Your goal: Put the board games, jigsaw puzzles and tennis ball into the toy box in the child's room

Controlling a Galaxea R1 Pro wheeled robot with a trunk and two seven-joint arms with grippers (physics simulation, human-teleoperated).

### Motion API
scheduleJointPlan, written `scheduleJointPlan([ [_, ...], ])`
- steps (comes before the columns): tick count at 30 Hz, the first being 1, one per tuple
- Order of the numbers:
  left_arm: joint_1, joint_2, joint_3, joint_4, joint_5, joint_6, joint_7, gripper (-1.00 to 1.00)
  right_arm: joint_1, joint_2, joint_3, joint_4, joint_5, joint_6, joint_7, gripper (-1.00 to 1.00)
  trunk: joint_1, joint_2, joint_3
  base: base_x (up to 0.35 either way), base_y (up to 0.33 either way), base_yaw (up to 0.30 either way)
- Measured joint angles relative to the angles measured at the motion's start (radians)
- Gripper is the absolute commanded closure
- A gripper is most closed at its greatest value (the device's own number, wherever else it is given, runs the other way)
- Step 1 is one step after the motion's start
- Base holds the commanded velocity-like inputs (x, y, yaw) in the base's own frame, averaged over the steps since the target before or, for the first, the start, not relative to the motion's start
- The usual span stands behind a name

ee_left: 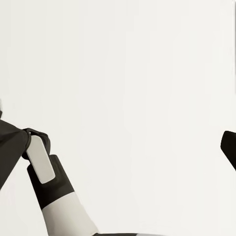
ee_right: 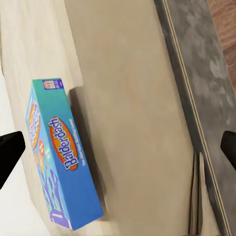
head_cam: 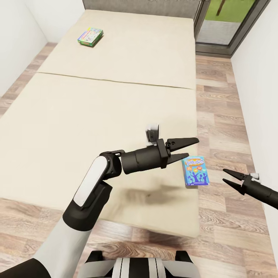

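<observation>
Here, both empty, spread pincers, left pincer (head_cam: 184,148) and right pincer (head_cam: 232,177), are flanking the blue board game (head_cam: 196,171) at the bed (head_cam: 96,112) edge, lower right; a nudge risks tipping it floorward. Another game (head_cam: 90,37) is lying upper left.

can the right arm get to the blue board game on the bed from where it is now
Probably yes. The right gripper hangs open beside the bed, level with the blue board game at the mattress edge, with nothing between them. The left gripper hovers just beyond it.
</observation>
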Motion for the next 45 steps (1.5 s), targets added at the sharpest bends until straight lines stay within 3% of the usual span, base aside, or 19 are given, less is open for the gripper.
scheduleJointPlan([
  [10,0.0,0.0,0.0,0.0,0.0,0.0,0.0,-1.0,0.0,0.001,0.008,-0.001,0.0,0.0,0.002,-1.0,0.0,0.0,0.006,0.0,0.0,0.134],
  [28,0.0,0.0,0.0,0.0,0.0,0.0,0.001,-1.0,0.0,0.003,0.097,-0.015,-0.002,0.0,0.01,-1.0,0.0,0.0,0.008,0.0,0.0,0.025],
  [45,0.0,0.0,0.0,0.0,0.0,0.0,0.001,-1.0,0.001,0.004,0.121,-0.02,-0.004,0.0,0.011,-1.0,0.0,0.0,0.008,0.0,0.0,0.002],
])
